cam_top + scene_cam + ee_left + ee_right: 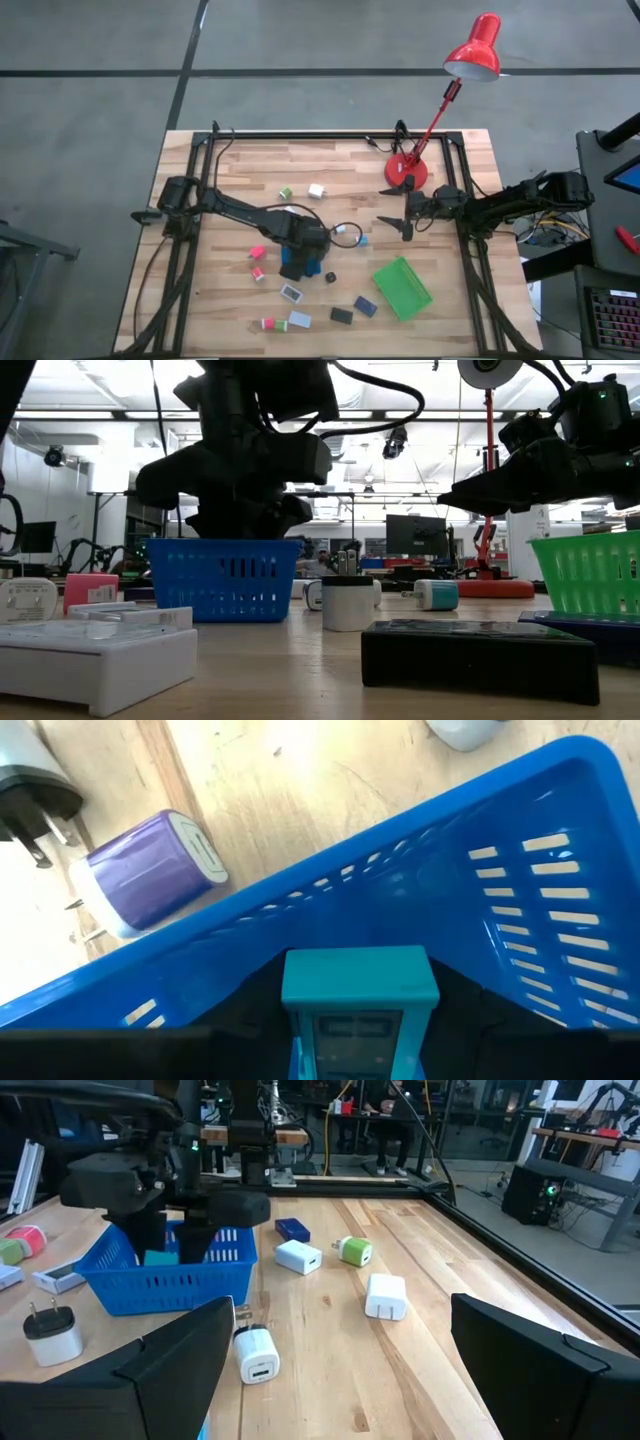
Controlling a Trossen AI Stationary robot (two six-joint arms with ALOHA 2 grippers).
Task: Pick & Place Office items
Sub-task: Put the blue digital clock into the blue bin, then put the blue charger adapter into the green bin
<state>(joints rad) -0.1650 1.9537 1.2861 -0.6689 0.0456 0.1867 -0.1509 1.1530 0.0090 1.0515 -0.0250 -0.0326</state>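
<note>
Fingers of the left gripper (297, 262) are pinching a teal block (358, 995) and holding it over the inside of the blue tray (297, 266); fingers of the right gripper (400, 206) are standing wide apart, gripping nothing.

Wooden table (240, 165): carrying everything listed, with places given from the blue tray.

Left arm (235, 208): reaching in from the table's left side and ending directly above the blue tray, covering most of it in the high view.

Right arm (520, 198): waiting well off to the right of the blue tray, its gripper hanging above bare wood near the lamp base.

Red desk lamp (473, 50): standing far beyond the blue tray toward the back right.

Green tray (402, 288): sitting to the right of the blue tray, well apart, tilted on the table.

Blue tray: slotted walls showing in the left wrist view (520, 870).

Office items, smaller: a purple-and-white charger (150, 870) lying just outside the blue tray's wall; a white plug block (347, 600) standing near its right side; a black box (342, 316) and a navy box (365, 306) lying between it and the green tray; a pink block (257, 252) lying to its left; a white block (316, 190) and a green-and-white block (286, 193) lying behind it.
</note>
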